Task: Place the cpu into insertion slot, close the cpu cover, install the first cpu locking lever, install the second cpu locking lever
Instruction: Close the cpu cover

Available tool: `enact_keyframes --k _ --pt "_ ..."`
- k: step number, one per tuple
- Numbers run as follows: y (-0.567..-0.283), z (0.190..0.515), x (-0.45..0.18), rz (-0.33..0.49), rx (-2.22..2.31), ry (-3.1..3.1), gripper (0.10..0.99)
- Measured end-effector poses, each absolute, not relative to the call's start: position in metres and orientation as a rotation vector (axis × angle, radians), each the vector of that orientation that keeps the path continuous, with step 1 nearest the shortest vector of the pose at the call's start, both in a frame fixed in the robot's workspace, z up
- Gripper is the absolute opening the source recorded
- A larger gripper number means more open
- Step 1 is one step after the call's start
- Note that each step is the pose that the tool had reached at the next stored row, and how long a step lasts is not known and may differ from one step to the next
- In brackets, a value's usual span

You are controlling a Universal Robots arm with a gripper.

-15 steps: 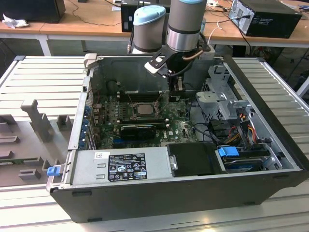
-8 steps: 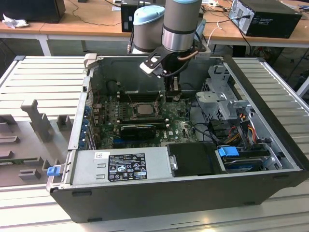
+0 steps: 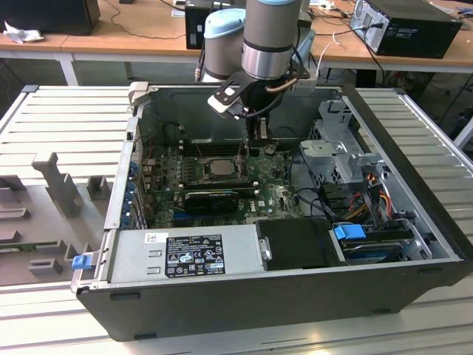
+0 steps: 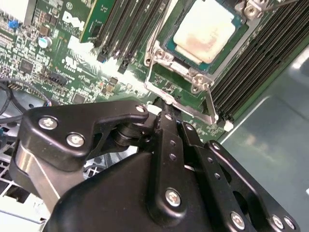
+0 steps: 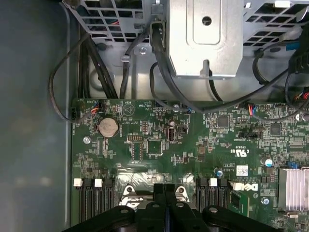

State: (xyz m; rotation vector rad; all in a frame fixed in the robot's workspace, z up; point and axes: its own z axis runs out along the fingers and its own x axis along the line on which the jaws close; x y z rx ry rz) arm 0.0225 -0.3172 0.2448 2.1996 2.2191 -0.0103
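Motherboard work midway: the cpu (image 4: 203,31), a matte silver-grey square, lies in the insertion slot (image 4: 181,66) with the thin bright-metal cpu cover (image 4: 159,57) down around it. At its three o'clock in the exterior view, the gripper (image 4: 165,107) has its black fingers pressed together, tip against a wiry locking lever (image 4: 190,110); latching apparently remains.

Exterior view: even, bright room light; computer case (image 3: 295,296) interior shaded around the gripper (image 3: 247,151). Second wrist view: glare blows out cpu (image 4: 200,31) top. First wrist view: dimmer, flat.
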Motion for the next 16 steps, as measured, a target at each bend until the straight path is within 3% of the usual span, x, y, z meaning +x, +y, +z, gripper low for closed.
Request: enact_keyframes --k 16 --pt "-0.317 0.236 -0.007 -0.010 2.200 2.219 0.106"
